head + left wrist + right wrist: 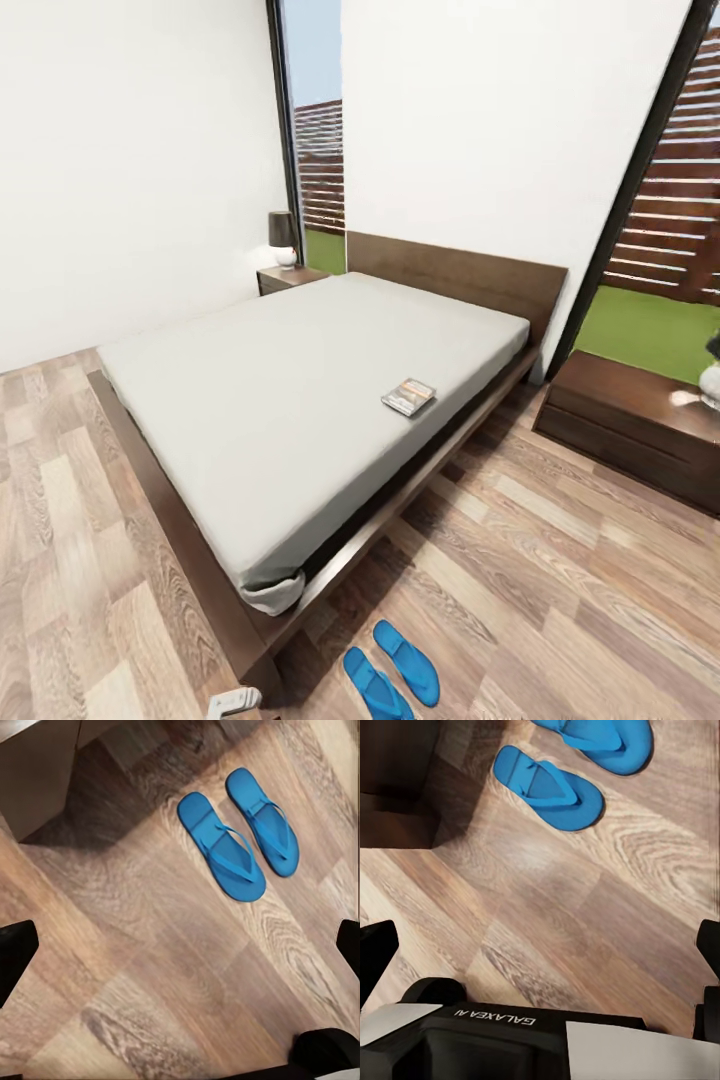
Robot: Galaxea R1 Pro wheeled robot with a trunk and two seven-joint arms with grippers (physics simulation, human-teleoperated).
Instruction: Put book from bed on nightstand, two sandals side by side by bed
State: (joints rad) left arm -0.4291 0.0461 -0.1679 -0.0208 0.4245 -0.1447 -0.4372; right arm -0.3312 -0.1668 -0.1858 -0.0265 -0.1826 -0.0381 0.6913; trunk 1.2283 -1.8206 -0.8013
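**Book on the mattress, sandals paired on the floor at the bed's corner**

In the head view the bed (300,400) ran diagonally across the frame, its pale mattress bare but for the book (408,396), which lay flat near the mattress's right edge, right of centre in the frame. One nightstand (630,420) stood at the right edge of the frame beside the headboard (460,275); a second nightstand (290,278) sat in the upper left centre with a lamp (283,238) on top. The two sandals (392,668) lay side by side on the plank floor (560,600) at the bottom centre, just beside the bed's near corner.

The left wrist view showed both sandals (238,832) in the upper right, close together and parallel. The left gripper (180,945) had its fingers wide apart at the frame's two sides, holding nothing. In the right wrist view the sandals (551,787) lay at the top, and the right gripper (540,945) likewise stood spread and empty above bare floor.
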